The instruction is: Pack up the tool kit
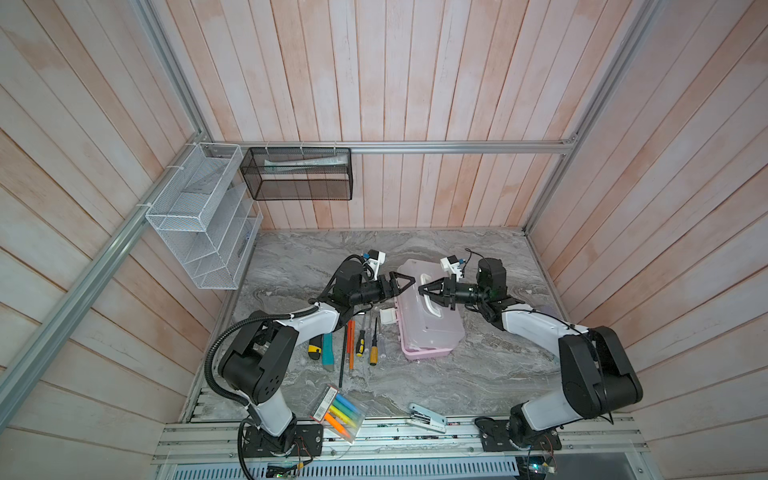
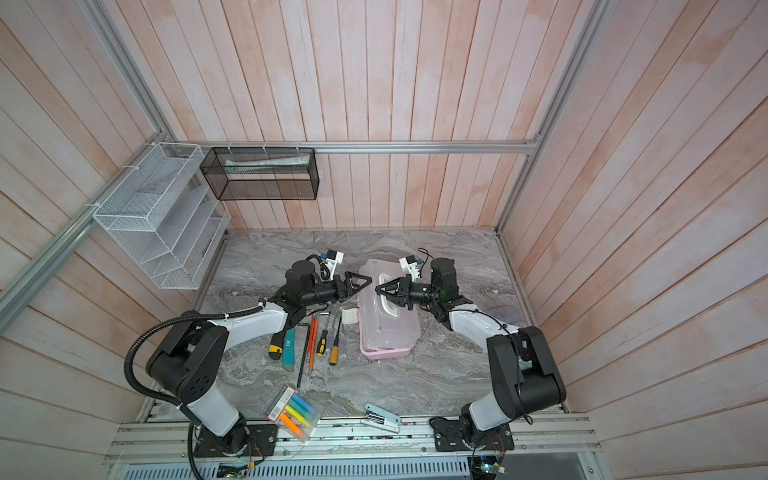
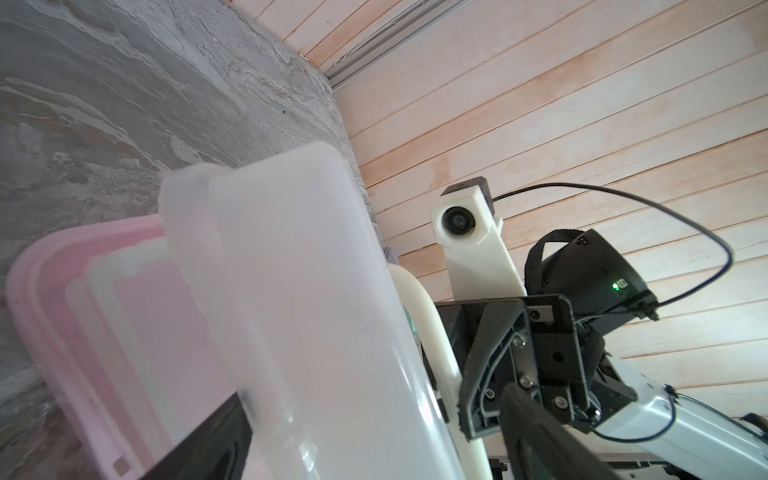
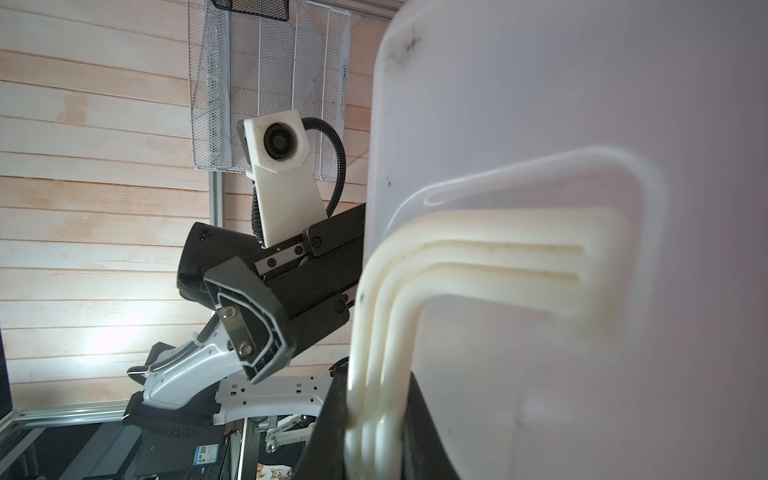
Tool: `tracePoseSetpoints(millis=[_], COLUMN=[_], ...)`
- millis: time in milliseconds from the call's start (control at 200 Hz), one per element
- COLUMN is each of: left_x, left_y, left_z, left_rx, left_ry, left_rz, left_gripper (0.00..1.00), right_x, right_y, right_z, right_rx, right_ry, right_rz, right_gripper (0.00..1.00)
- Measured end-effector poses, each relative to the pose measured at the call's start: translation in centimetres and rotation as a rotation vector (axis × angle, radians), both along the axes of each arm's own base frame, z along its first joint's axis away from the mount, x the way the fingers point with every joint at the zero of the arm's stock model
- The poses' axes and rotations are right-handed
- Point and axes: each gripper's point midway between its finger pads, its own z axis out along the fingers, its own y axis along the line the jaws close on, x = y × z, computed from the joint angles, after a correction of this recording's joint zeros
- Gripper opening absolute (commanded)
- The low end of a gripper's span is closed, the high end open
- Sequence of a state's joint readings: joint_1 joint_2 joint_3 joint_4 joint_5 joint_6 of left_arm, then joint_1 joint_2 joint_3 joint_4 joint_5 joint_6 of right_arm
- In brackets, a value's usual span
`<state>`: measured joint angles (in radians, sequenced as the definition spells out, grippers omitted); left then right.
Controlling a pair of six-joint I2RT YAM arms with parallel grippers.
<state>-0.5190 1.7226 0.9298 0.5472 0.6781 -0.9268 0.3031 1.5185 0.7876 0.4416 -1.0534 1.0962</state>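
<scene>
Tool kit [image 1: 432, 332] sits near the middle of the marble table [image 1: 457, 386], and we see its translucent lid [image 3: 311, 291] tipped up off the pink base [image 3: 62, 291]. Our right gripper [image 1: 420, 289] is clenched on the white handle [image 4: 498, 257] atop the lid. Our left gripper [image 1: 405, 283] is spread wide at the lid's left edge, with that edge between its fingers [image 3: 208, 440]; we cannot tell whether they touch it. A white latch [image 1: 388, 316] sticks out beside the box. Screwdrivers [image 1: 360, 345], a hex key [image 1: 343, 353] and utility knives [image 1: 322, 349] lie in a row just left of it.
</scene>
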Motion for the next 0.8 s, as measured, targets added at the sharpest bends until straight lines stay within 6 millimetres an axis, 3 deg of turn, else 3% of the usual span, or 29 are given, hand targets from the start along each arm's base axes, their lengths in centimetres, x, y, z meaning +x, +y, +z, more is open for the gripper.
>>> tracePoseSetpoints(millis=[140,345,445,800], left_x=[0.0,-0.2,-0.1,-0.4], left_y=[-0.6,-0.9,-1.1,-3.1], left_z=[-0.4,-0.5,-0.4,2.4], left_rx=[-0.010,-0.011,-0.010,-0.034], left_ry=[0.012,0.022,0.022,-0.035], left_rz=[-0.025,-0.030,-0.032,-0.074], left_gripper=[0.93,0.93,0.93,0.93], right_x=[0.0,0.0,0.4,1.0], right_y=[0.0,-0.2,-0.4,-3.5], right_z=[-0.3,-0.9,0.0,2.4], right_rx=[-0.005,-0.043,-0.066,-0.147], right_ry=[0.000,-0.015,-0.079,-0.197], right_rz=[0.004,0.002,-0.014,-0.166], right_gripper=[0.00,0.41,0.58,0.67])
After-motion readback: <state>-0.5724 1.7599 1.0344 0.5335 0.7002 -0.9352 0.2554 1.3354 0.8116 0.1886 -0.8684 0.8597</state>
